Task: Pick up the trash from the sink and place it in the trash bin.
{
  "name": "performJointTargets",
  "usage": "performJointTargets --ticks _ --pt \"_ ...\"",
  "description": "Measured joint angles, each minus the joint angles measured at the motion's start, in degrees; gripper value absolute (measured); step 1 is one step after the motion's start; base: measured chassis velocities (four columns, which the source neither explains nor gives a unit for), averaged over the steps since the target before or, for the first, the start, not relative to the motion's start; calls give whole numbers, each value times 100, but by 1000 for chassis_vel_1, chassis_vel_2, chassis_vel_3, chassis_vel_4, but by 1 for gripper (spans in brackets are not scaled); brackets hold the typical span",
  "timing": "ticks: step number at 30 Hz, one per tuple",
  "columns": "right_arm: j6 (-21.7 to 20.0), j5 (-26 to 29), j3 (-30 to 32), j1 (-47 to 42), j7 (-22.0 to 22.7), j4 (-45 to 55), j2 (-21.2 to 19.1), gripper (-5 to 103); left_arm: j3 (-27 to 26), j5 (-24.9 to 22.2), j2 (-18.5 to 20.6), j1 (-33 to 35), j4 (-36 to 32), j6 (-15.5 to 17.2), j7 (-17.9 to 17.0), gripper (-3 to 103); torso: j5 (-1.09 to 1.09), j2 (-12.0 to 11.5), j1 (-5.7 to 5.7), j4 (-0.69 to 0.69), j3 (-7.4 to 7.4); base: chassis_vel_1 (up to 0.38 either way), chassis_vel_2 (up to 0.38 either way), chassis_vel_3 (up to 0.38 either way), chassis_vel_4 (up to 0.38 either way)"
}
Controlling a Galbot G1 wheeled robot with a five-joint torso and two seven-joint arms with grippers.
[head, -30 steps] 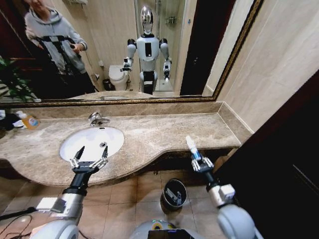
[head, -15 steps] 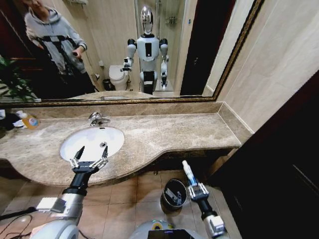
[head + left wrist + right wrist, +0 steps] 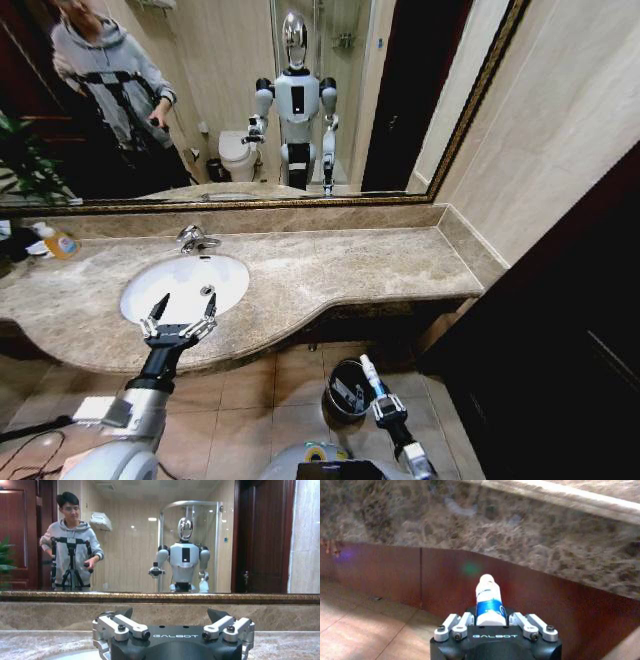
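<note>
While the left tool [image 3: 180, 322] hangs spread wide over the front rim of the sink [image 3: 184, 284], at roughly 8 o'clock in the head view, the right tool [image 3: 386, 408] is down low at about 5 o'clock, below the counter [image 3: 350, 265] edge, clamped around a small white tube with a blue mark [image 3: 370, 375] that pokes up out of it. The trash bin [image 3: 348, 392] sits on the tiled floor [image 3: 290, 385] just at the tube's 9 o'clock side, almost touching in the picture. Plenty of open floor around the bin; dark cabinet front [image 3: 380, 573] close behind.
</note>
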Motion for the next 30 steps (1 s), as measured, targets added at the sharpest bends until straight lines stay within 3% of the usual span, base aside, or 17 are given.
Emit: performJointTargets --ticks 4,12,30 --pt "-471 -293 -216 479 -238 -360 -81 31 -1 0 0 0 0 0 0 100 -1 0 0 -1 0 0 0 0 0" --pt "-767 -656 -510 1405 -422 -1356 6 31 0 0 0 0 0 0 0 100 0 -1 1 0 0 0 0 0 0" --pt "-718 -1115 -858 2651 -744 -3356 104 31 0 0 0 0 0 0 0 100 0 -1 0 0 0 0 0 0 0"
